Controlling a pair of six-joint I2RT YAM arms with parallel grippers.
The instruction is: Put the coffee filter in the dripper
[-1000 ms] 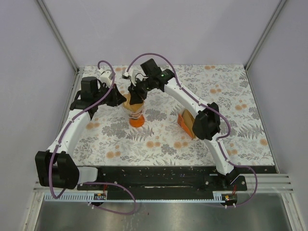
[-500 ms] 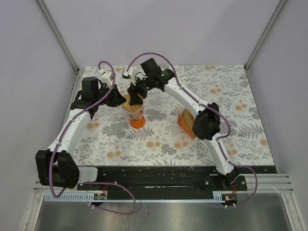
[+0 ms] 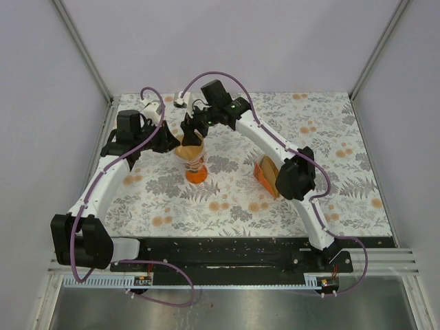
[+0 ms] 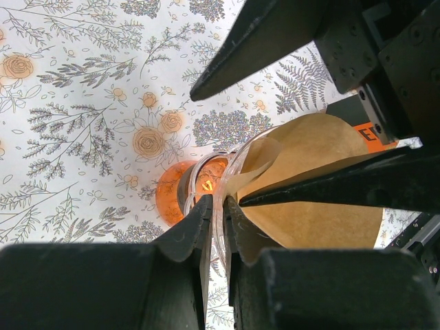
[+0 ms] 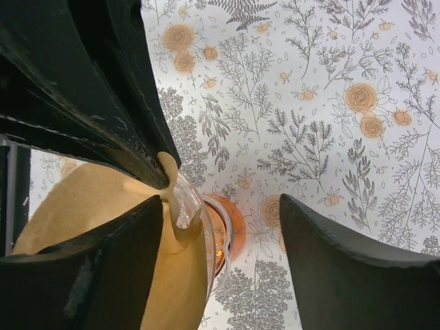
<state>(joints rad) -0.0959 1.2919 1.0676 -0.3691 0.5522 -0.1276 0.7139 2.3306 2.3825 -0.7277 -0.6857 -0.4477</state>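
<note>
dripper (image 4: 168, 196): funnel largely hidden behind the coffee filter (image 4: 316, 185) and the left fingers (image 4: 182, 240)
coffee filter, right wrist view: covered by the right fingers (image 5: 96, 268), cut off at the bottom edge
holder (image 3: 263, 175): right side hidden behind the right arm (image 3: 295, 175)
left fingers, overhead: too small to tell

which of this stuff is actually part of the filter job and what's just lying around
Part of the job:
coffee filter, sitting in the funnel
dripper
left tool, shut on the dripper's rim
right tool, open over the filter

Just lying about:
orange holder with its stack of brown papers
floral table cover
</note>
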